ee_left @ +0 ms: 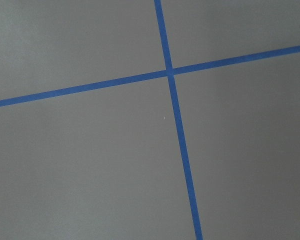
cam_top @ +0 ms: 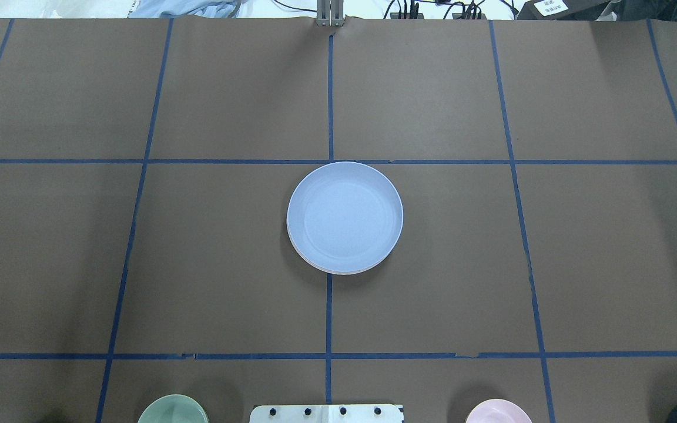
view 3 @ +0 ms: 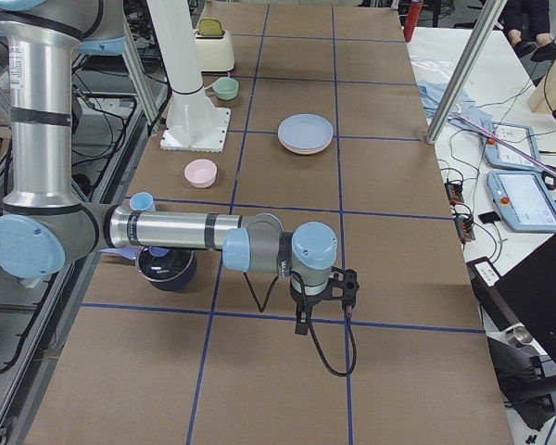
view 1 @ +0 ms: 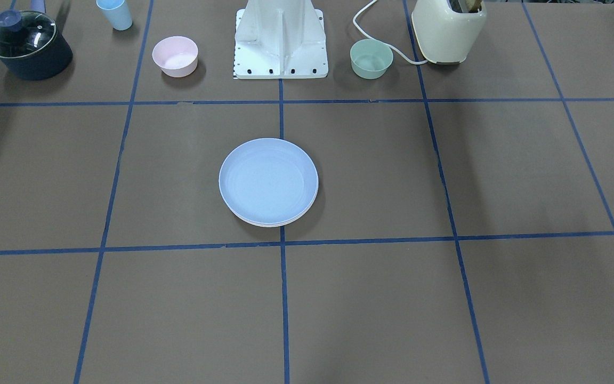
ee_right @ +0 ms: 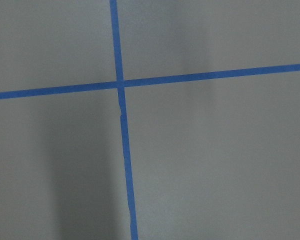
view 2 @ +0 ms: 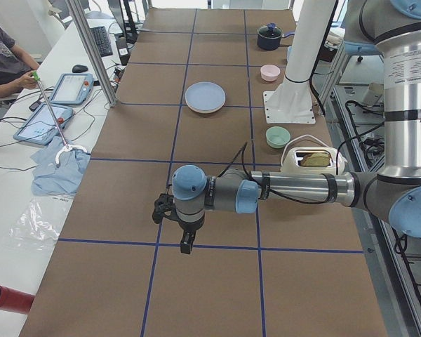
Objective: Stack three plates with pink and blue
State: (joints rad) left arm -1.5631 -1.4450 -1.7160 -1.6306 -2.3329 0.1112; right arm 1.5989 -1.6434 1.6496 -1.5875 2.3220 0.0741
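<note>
The light blue plate (view 1: 268,180) lies on top of a stack at the table's middle, also in the overhead view (cam_top: 344,216) and both side views (view 2: 205,96) (view 3: 306,133). Under it only a thin pale rim (view 1: 275,224) of other plates shows; the pink and cream-green plates are otherwise hidden. My left gripper (view 2: 186,246) and right gripper (view 3: 299,326) hang over bare table at opposite ends, far from the stack. They show only in the side views, so I cannot tell whether they are open or shut. Both wrist views show only brown table and blue tape.
By the robot base (view 1: 281,42) stand a small pink bowl (view 1: 175,55), a green bowl (view 1: 371,58), a blue cup (view 1: 115,13), a dark lidded pot (view 1: 27,45) and a cream toaster (view 1: 448,29). An operator sits at the side bench.
</note>
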